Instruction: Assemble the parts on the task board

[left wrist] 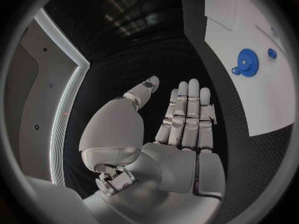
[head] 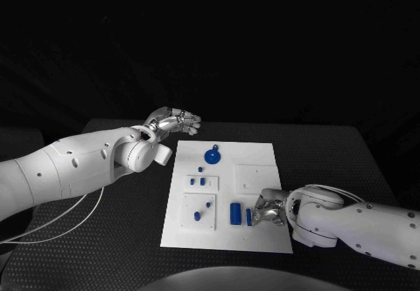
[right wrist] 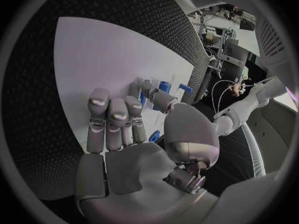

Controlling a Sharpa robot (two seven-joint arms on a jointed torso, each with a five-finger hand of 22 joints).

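The white task board (head: 263, 236) lies in the middle of the table. A blue gear (head: 213, 156) sits near its far edge, also the gear (left wrist: 248, 63) in the left wrist view. Two blue cylinders (head: 235, 213) lie near the board's front, with small blue pieces (head: 197, 180) further back. My right hand (head: 269, 209) is over the board, right beside the nearer cylinder (head: 249, 217). Its fingers (right wrist: 112, 122) are curled and its thumb is close to a blue piece (right wrist: 164, 87); I cannot tell if they touch. My left hand (head: 173, 123) hovers off the board's far left corner, fingers (left wrist: 187, 114) straight, holding nothing.
A raised white sub-plate (head: 199, 211) at the board's front left holds two small blue pieces. Another blank square plate (head: 257, 177) sits at the board's right. Black table (head: 341, 157) surrounds the board. A white cable (head: 61, 224) hangs from my left arm.
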